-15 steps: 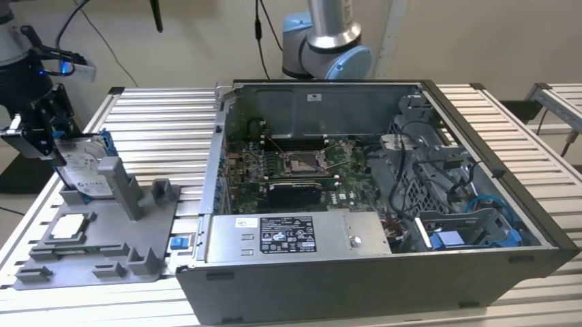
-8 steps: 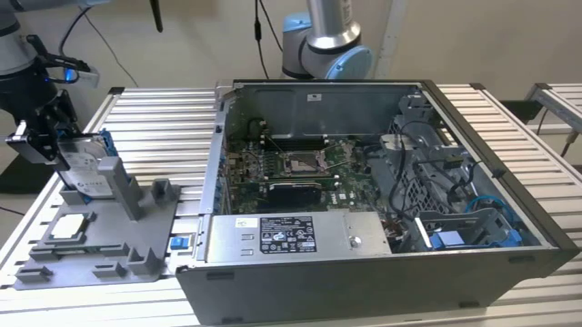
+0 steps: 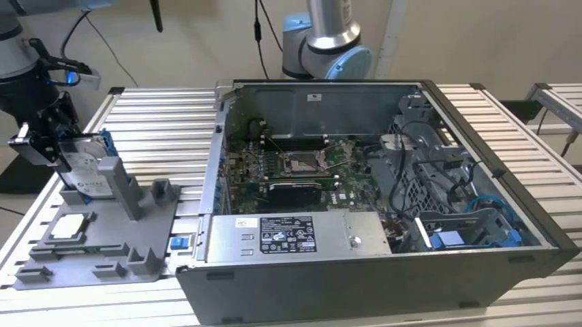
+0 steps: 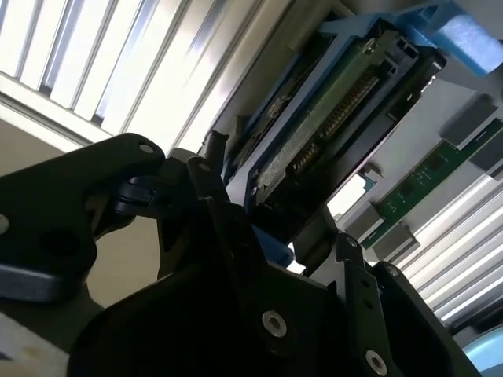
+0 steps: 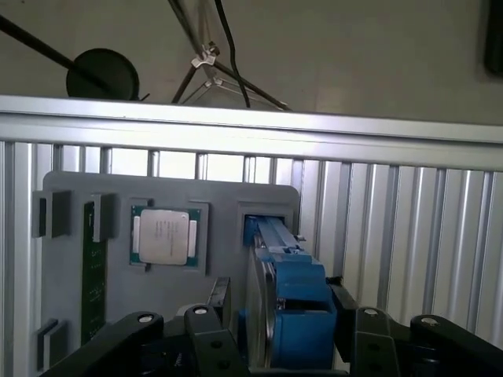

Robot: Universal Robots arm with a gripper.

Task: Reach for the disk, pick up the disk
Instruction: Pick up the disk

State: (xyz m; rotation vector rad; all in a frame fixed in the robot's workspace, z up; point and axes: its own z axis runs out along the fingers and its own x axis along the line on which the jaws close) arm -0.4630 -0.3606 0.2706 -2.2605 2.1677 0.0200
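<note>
We can read no word or number with any certainty. In the exterior view we see print on the white label of the disk [image 3: 80, 169], on the white sticker [image 3: 286, 234] of the long grey box [image 3: 356, 240] inside the open computer case [image 3: 364, 289], and on a small white tag [image 3: 315, 97] on the case's far wall, all too small to make out. In the first wrist view the square silver chip [image 5: 163, 236] bears faint lines of print that we cannot make out either.

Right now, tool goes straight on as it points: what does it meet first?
Most likely the disk, standing on edge in the grey fixture, directly ahead of the tool; depth between them is unclear.
</note>
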